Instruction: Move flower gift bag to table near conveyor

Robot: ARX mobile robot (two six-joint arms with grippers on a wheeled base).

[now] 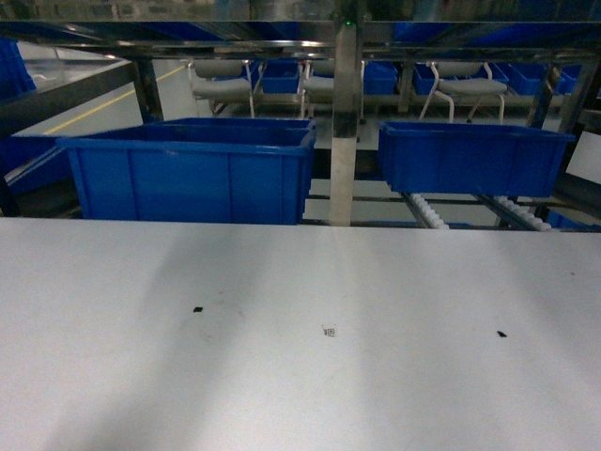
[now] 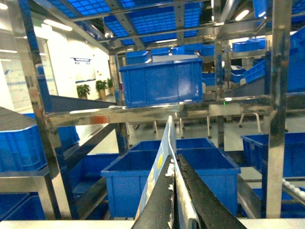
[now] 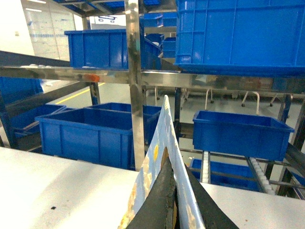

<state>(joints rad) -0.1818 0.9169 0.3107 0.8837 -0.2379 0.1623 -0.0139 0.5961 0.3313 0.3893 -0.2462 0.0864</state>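
Flower gift bag (image 3: 159, 157): seen edge-on in both wrist views, absent from the head view. Right wrist view: thin pale blue-white panel with yellow blossoms, rising upright and slightly tilted from between the dark fingers (image 3: 157, 200) of the right gripper (image 3: 172, 205), pressed together on its lower edge; held above the white table (image 3: 57, 191), in front of the conveyor (image 3: 133, 81). Left wrist view: same kind of printed panel (image 2: 164, 157), blue-white with a yellow spot, standing nearly vertical between the black fingers (image 2: 200, 200) of the left gripper (image 2: 174, 200), likewise clamped on it; whether one bag or two, not determinable. Head view: neither gripper nor bag visible; only the matte table top (image 1: 300, 376) with three small dark marks (image 1: 328, 331), and beyond its far edge the steel rack (image 1: 345, 122) carrying two blue bins (image 1: 192, 169), with white rollers (image 1: 427, 211) exposed under the right bin (image 1: 470, 155) and chairs (image 1: 465, 89) in the background. Wrist views alone: upper rack levels, with further blue bins (image 2: 162, 81) overhead; left wrist view alone: potted plants (image 2: 83, 89) by a far white wall.
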